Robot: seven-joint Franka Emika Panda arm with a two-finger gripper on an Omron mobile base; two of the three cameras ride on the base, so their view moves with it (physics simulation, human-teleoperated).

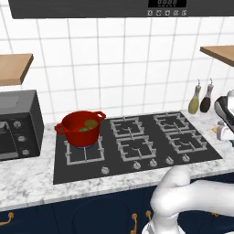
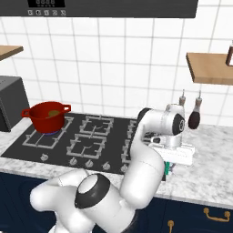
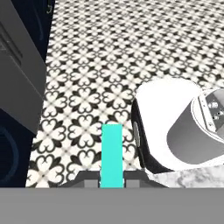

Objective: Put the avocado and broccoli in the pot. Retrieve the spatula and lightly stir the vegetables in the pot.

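The red pot [image 1: 73, 132] stands on the left burner, also seen in the right base view as the pot [image 2: 45, 119]. Inside it lie the vegetables, a bright green lump [image 1: 84, 130] and an olive-yellow one [image 1: 93, 123]. My gripper [image 3: 112, 178] is shut on the teal handle of the spatula [image 3: 112, 151], which rises between the two finger tips. The spatula's head is hidden. In the right base view the hand hangs over the counter's front edge to the right of the stove, with a bit of teal spatula handle [image 2: 169, 169] below it.
A black stove [image 1: 137, 157] with several burners fills the counter's middle. A black microwave [image 1: 18, 123] stands at the left. Two bottles [image 1: 200, 98] stand against the tiled wall at the right. Wooden shelves [image 2: 209, 67] hang on the wall. Patterned floor [image 3: 109, 65] lies below the hand.
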